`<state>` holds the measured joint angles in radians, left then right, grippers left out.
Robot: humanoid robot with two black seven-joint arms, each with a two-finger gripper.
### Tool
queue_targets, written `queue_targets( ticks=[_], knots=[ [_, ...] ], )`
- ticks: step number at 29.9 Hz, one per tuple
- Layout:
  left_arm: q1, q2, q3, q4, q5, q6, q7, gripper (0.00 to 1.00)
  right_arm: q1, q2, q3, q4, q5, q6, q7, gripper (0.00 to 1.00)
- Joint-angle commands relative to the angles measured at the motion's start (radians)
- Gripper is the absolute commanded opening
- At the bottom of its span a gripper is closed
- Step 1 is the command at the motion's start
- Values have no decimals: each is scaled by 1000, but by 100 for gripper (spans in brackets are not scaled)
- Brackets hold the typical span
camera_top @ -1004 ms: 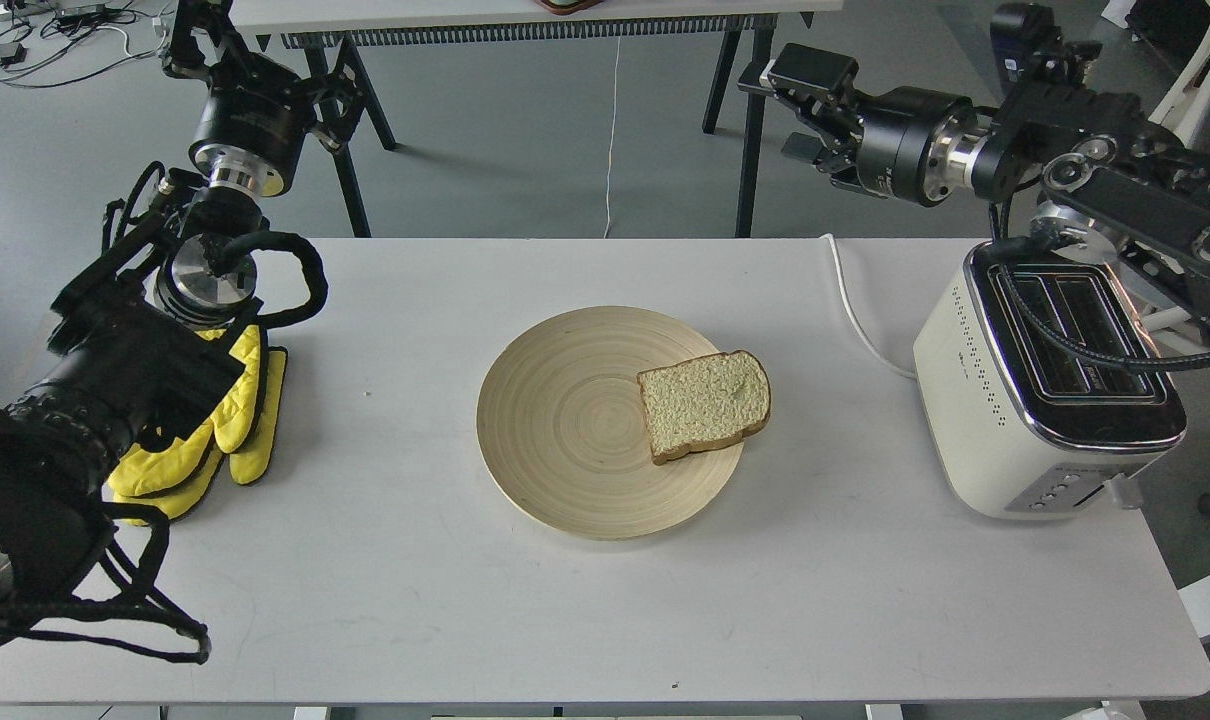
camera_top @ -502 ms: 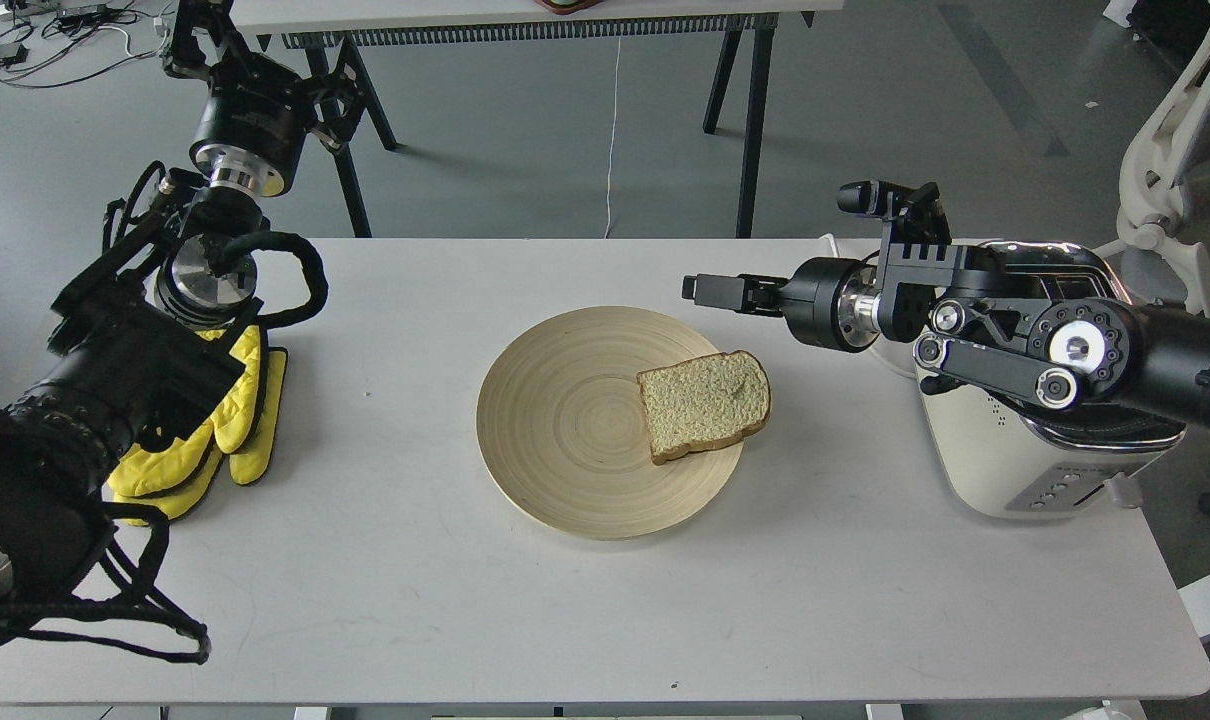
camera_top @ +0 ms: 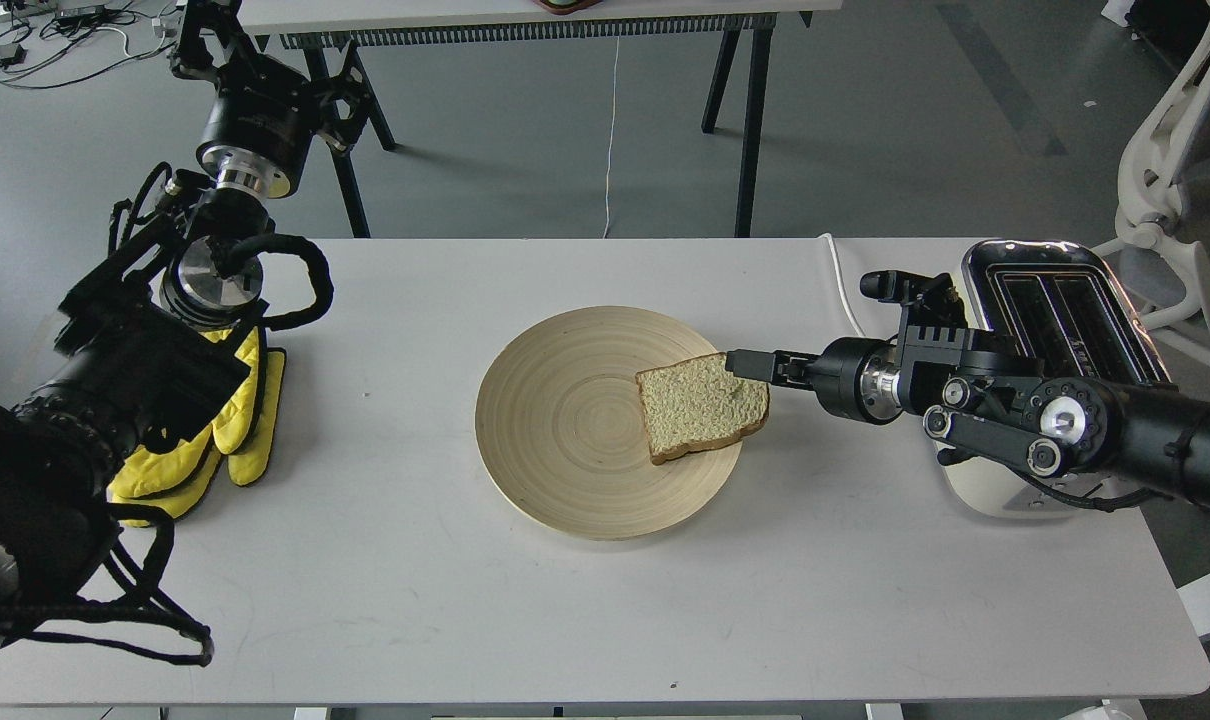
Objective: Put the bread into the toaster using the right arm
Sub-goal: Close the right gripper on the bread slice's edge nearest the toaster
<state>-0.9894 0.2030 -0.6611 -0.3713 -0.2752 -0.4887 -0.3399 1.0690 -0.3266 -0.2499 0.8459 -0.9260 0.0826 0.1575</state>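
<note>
The bread (camera_top: pixel 700 405) lies flat on the right side of a round wooden plate (camera_top: pixel 555 430) at the table's middle. The toaster (camera_top: pixel 1060 305) stands at the table's right edge with its two slots facing up; my right arm crosses in front of its cream body. My right gripper (camera_top: pixel 743 362) reaches in from the right, low over the table, with its tip at the bread's upper right corner. It is seen side-on, so its fingers cannot be told apart. My left gripper (camera_top: pixel 200 35) is raised at the far left, dark and partly cut off by the view's edge.
Yellow gloves (camera_top: pixel 235 425) lie on the table's left side under my left arm. The toaster's white cord (camera_top: pixel 847 295) runs along the table behind my right gripper. A white chair (camera_top: pixel 1170 150) stands beyond the table's right corner.
My right arm has swung down from above the toaster and moved left and lower, bringing the gripper tip to the bread's upper right corner. The bread and the left arm have barely moved.
</note>
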Motion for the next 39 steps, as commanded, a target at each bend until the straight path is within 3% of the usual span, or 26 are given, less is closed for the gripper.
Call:
queue_targets(
  ticks=[1,4,7,16,19,23,27,39],
  knots=[
    [0,-1,0,-1,7,0,-2,100,-15,41,0,-48,-1,0,-9,73],
    [0,-1,0,0,7,0,-2,100,-27,67,0,-59,-2,0,-9,65],
    [0,1,0,0,7,0,-2,100,-35,73,0,-61,-2,0,-10,63],
    [-2,1,0,0,7,0,-2,100,-23,87,0,-53,-2,0,-73,49],
    [0,1,0,0,7,0,-2,100,-21,87,0,-48,-2,2,-76,39],
    [0,0,0,0,7,0,-4,100,-23,84,0,-47,-1,3,-84,17],
    [0,-1,0,0,7,0,-4,100,-20,84,0,-45,1,3,-90,4],
    [0,-2,0,0,7,0,-5,100,57,-3,9,42,9,11,-88,0]
  ],
)
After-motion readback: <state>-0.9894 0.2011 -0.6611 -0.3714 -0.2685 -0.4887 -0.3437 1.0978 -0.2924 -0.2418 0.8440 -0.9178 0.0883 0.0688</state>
